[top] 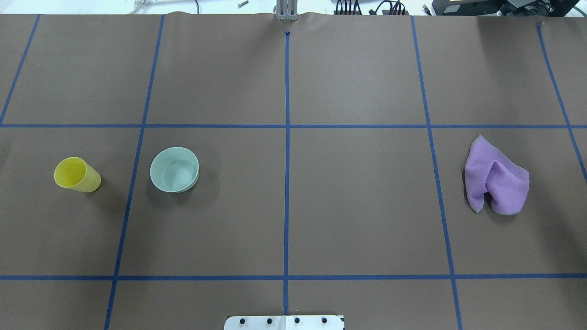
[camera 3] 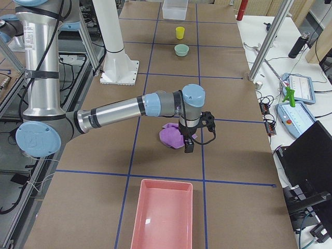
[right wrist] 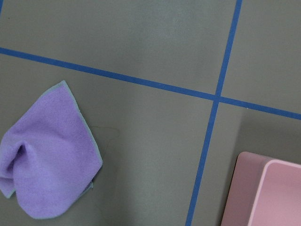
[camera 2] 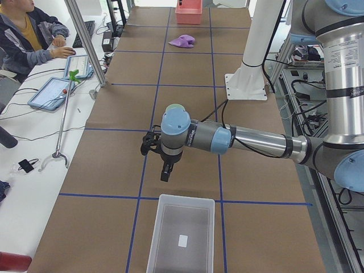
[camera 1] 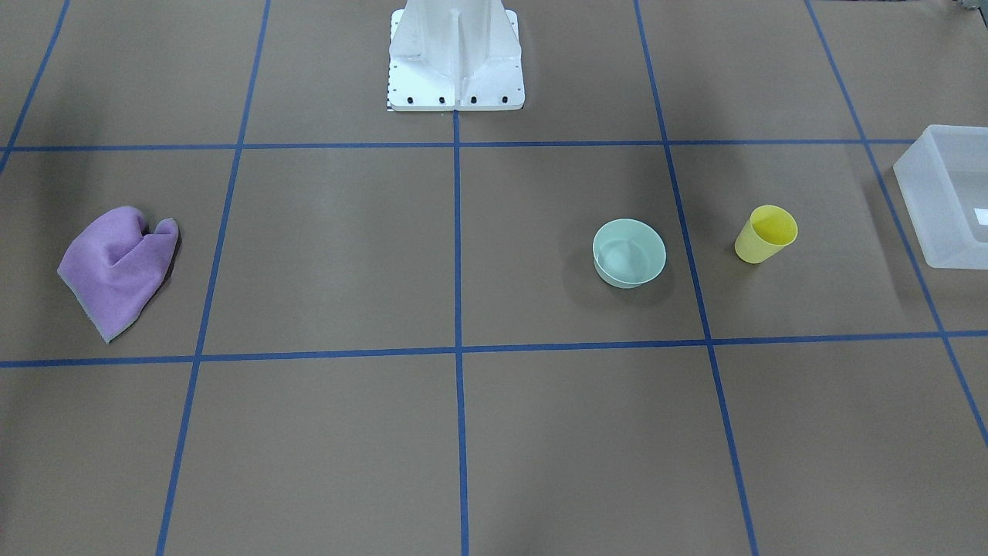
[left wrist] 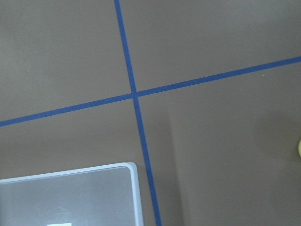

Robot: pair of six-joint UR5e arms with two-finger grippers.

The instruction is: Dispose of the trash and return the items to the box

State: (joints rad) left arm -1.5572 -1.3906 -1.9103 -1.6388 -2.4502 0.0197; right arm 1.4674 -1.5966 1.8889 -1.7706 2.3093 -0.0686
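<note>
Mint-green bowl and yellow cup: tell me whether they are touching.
Apart. The overhead exterior view shows bare brown table and a blue tape line between the mint-green bowl and the yellow cup.

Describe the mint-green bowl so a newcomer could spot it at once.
Start at the frosted box at the end of the table on the robot's left. Going toward the middle, you pass the yellow cup, then reach the bowl. It is pale mint-green, wider and lower than the cup, standing apart from it.
</note>
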